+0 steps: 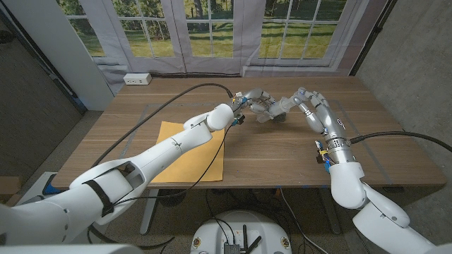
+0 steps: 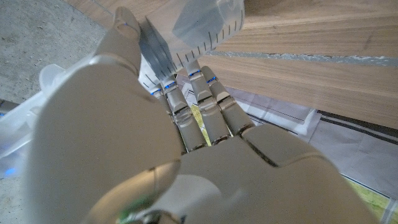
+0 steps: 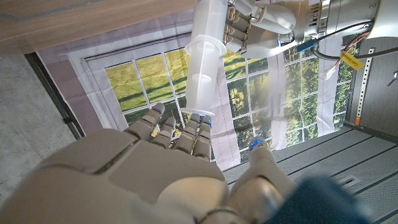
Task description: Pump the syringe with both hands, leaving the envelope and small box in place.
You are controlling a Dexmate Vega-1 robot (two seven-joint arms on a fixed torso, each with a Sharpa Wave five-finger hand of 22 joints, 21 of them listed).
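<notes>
While both arms meet over the far middle of the wooden tabletop point(image 1: 282, 152), a large clear plastic syringe point(image 1: 267, 109) with black measuring marks hangs between them, lifted off the wood. Your left robot hand point(image 1: 252, 99) grips the barrel end, fingers curled around it; in the left wrist view the marked barrel point(image 2: 208, 25) sits just past those fingers point(image 2: 199, 99). Your right robot hand point(image 1: 311, 106) closes on the opposite end, and in the right wrist view its fingertips point(image 3: 186, 127) touch the plunger's round end while the clear tube point(image 3: 205, 56) runs away toward the left robot hand point(image 3: 261, 25).

A flat orange-yellow paper envelope point(image 1: 185, 152) lies on the tabletop's left side, partly under the left arm and well apart from the syringe. The small box cannot be made out.

Judging from this, pumping is in hand. To do it well, keep the left grip steady and the barrel level, and drive the plunger straight along the tube's axis with the right. A sideways push could jam or tilt it. Keep the left forearm lifted so it does not drag the envelope.
</notes>
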